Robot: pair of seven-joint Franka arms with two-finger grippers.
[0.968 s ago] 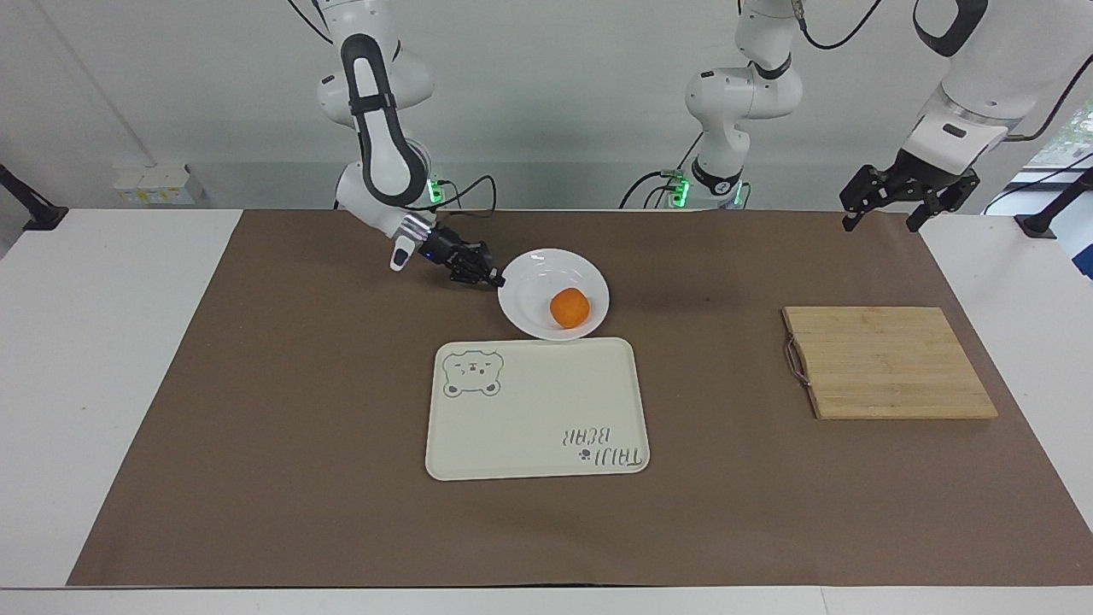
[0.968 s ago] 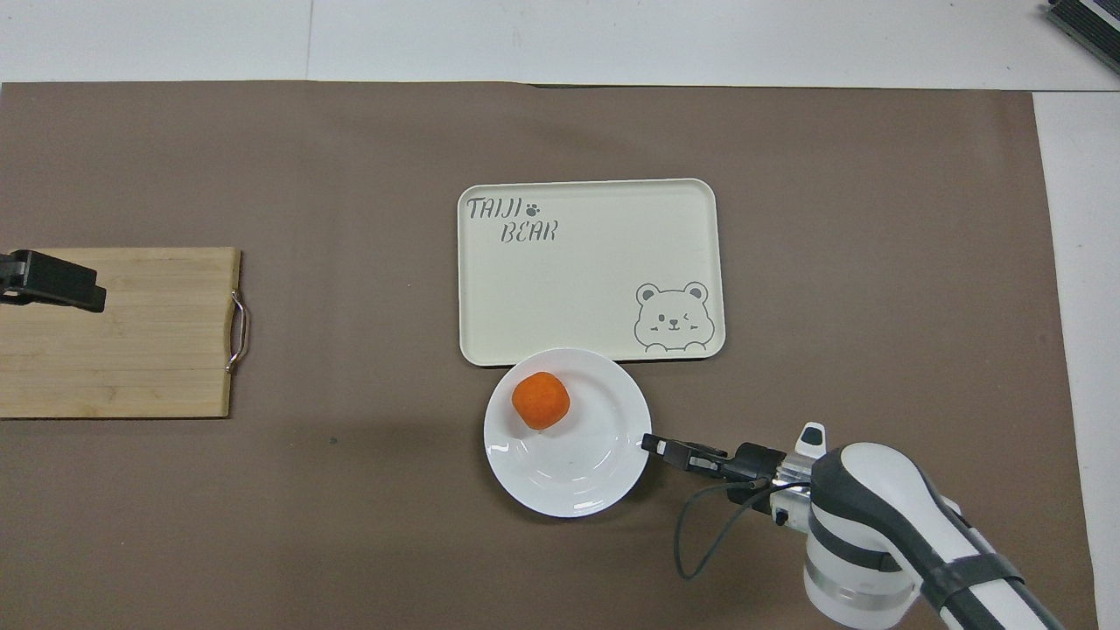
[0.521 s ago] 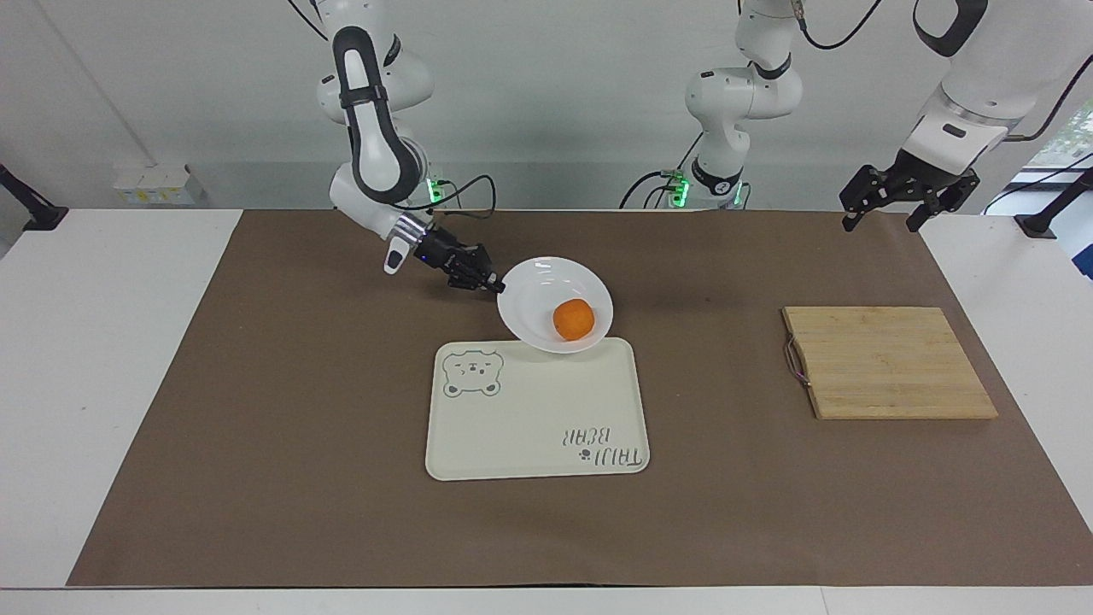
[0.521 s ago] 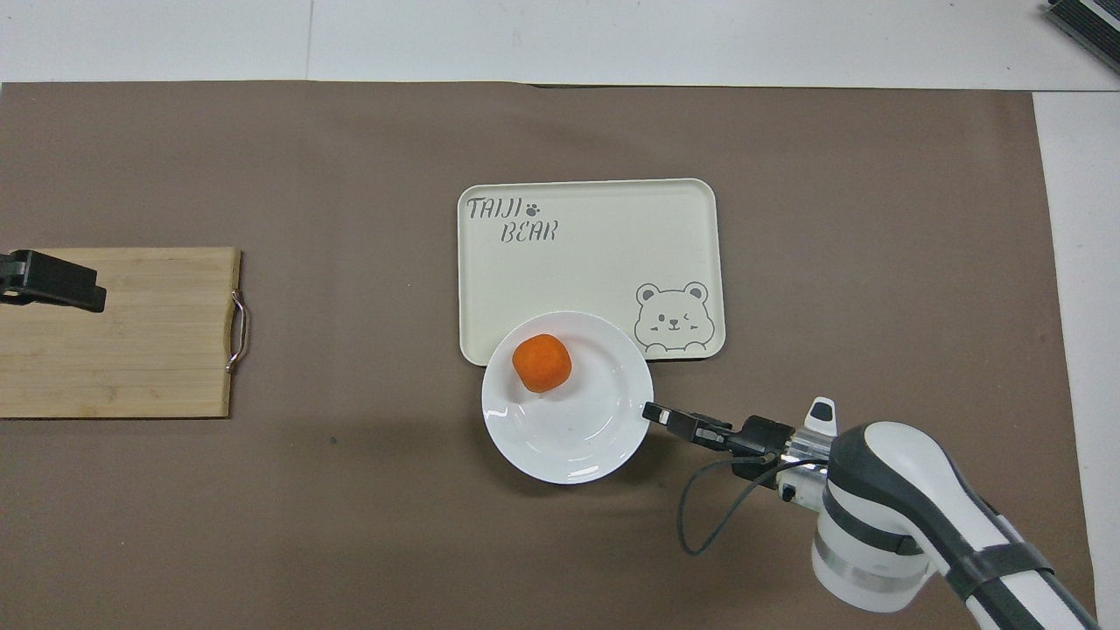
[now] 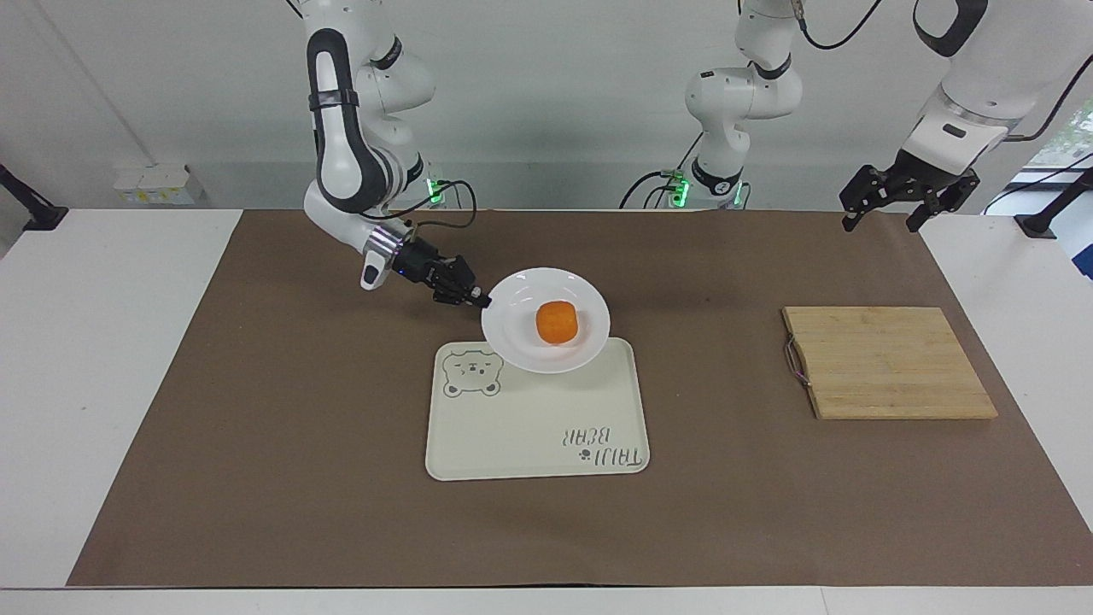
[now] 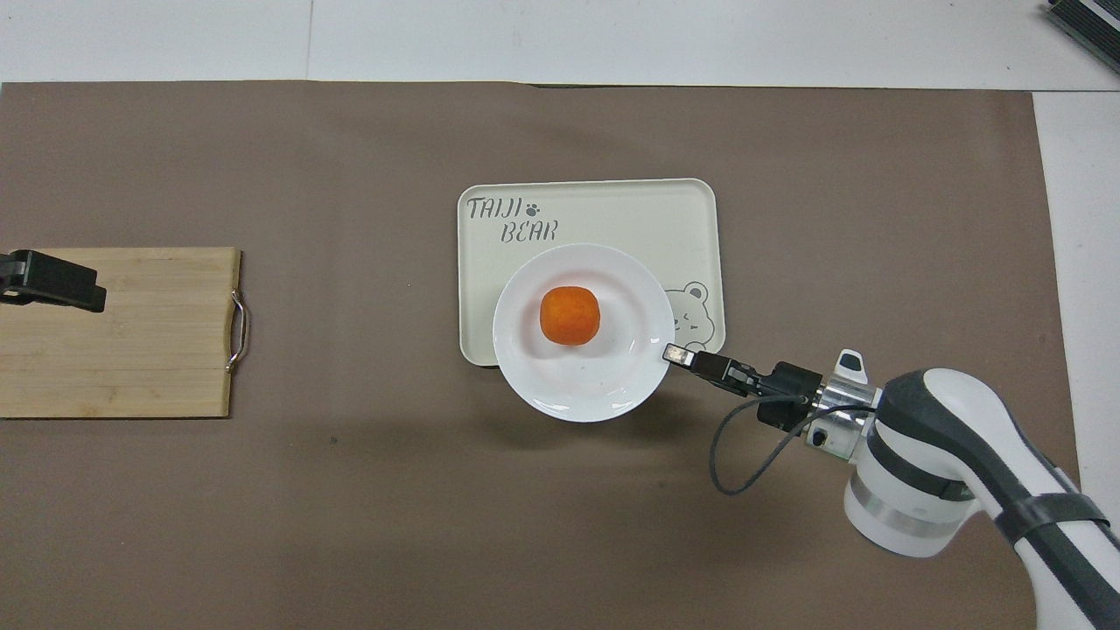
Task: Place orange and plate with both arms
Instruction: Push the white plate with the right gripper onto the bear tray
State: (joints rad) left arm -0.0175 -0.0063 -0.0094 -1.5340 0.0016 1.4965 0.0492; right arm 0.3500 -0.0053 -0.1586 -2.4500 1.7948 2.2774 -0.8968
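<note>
Plate with orange, clenched at its rim by the right hand, has risen from the desk to mid-frame over the tray, nearly placed; left hand waits released, upper right.

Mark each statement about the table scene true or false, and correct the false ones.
1. The orange lies on the plate. True.
2. The left hand grips the plate's rim. False: the right hand is shut on the rim; the left hand is open, up in the air toward its own end of the table.
3. The plate is over the tray's edge nearest the robots. True.
4. The cutting board lies on the tray. False: it lies apart from the tray, toward the left arm's end.
5. The plate covers the tray's lettering. False: the lettering is uncovered; only the bear drawing is partly hidden in the overhead view.
</note>
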